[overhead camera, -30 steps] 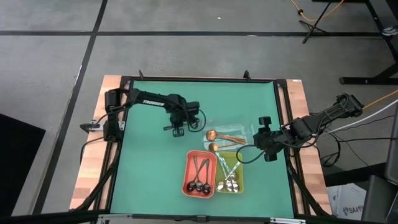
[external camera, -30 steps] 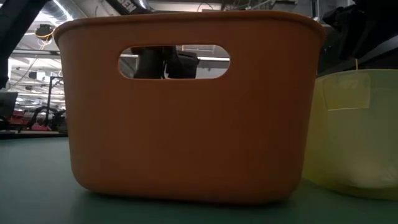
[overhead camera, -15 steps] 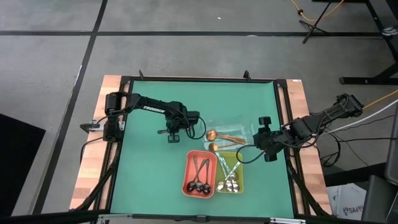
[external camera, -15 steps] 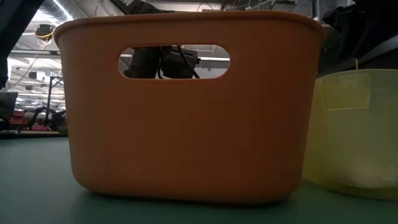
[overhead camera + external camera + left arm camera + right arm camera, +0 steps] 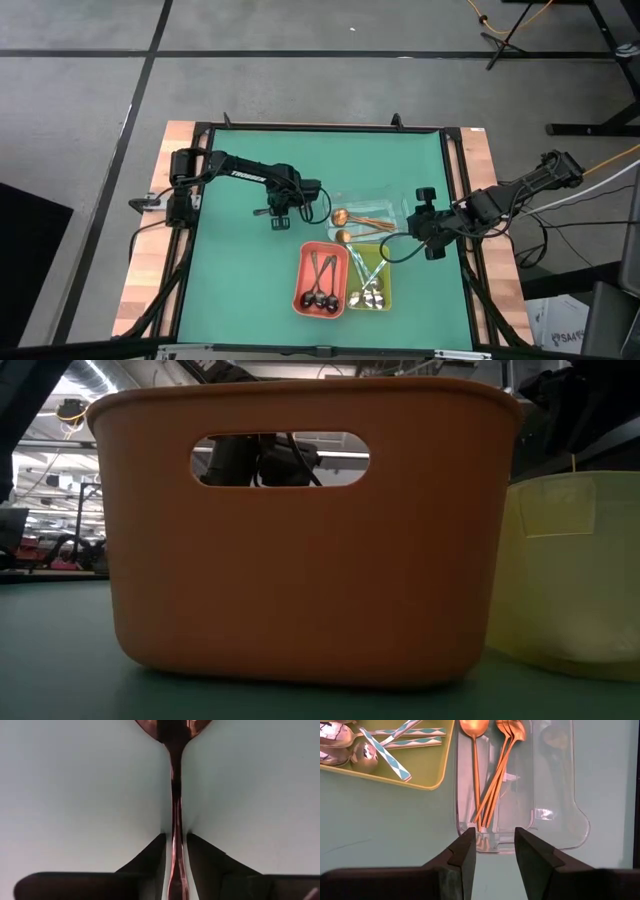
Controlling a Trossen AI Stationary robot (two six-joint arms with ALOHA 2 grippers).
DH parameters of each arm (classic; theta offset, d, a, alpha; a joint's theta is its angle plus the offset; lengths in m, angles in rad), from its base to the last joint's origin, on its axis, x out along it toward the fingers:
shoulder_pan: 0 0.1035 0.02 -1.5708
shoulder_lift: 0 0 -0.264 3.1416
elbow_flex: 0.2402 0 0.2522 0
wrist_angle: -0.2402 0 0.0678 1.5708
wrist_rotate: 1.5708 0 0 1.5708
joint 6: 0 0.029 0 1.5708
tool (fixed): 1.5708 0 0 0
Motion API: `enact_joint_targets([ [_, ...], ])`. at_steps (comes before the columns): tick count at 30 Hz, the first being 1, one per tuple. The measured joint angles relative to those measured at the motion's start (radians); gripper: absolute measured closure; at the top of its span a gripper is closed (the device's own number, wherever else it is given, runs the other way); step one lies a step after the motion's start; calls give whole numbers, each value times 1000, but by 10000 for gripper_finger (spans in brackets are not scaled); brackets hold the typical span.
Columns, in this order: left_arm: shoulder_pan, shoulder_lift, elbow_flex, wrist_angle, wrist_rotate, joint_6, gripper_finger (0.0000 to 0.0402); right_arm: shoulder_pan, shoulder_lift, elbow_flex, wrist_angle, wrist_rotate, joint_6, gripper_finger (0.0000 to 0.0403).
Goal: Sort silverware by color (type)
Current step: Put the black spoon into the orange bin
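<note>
In the left wrist view a dark copper-red spoon (image 5: 175, 795) lies flat on the green mat, its bowl (image 5: 170, 727) pointing away from my left gripper (image 5: 175, 850). That gripper points down at the left-middle of the table (image 5: 280, 215). It is open, one finger on each side of the handle with a thin gap to it. My right gripper (image 5: 492, 845) hangs open above the near end of the clear tray (image 5: 555, 820), which holds several copper-gold spoons (image 5: 495, 775).
A red tray (image 5: 303, 285) holds dark spoons and a yellow-green tray (image 5: 388, 285) beside it holds silver spoons with blue-white handles (image 5: 385, 752). Both stand near the front edge, and the clear tray (image 5: 395, 205) stands behind them. Bare green mat lies to the left and far side.
My left gripper has gone a little toward the table's left edge and the near edge, away from the clear tray, then stopped low over the mat. My right arm has kept still.
</note>
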Motion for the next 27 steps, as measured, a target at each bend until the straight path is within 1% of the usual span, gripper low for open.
enact_joint_targets([
  [10, -1, -6, 1, -3, 3, -11, 344, 0, 0, 0, 0, 0, 0, 278],
  [16, -1, -57, 1, 21, -16, -29, 348, 0, 0, 0, 0, 0, 0, 278],
  [22, -1, -68, 1, 65, -26, -29, 349, 0, 0, 0, 0, 0, 0, 278],
  [27, -1, -68, 2, 150, -27, -28, 349, 0, 0, 0, 0, 0, 0, 278],
])
